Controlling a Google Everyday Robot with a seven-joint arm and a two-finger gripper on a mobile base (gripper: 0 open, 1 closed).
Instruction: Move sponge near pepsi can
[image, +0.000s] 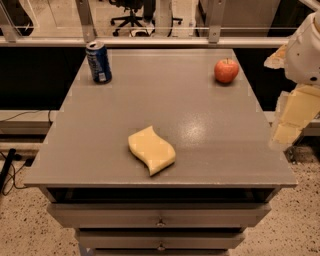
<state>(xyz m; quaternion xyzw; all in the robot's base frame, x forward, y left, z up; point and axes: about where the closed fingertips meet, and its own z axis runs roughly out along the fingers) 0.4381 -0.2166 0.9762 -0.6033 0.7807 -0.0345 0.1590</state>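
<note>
You've got a grey flat-topped table (210, 150), with stacked drawer fronts (125, 216) and small knobs under its front edge. A round red apple (226, 70) sits upright at the far right corner, close to the edge. Behind the table there's a pale horizontal rail (150, 42) with upright posts, and past it a black wheeled office chair (131, 15). Dark cables (15, 170) trail over the speckled floor (20, 225) on the left. Off the table's right edge you see the gripper (289, 125), clear of the top.
</note>
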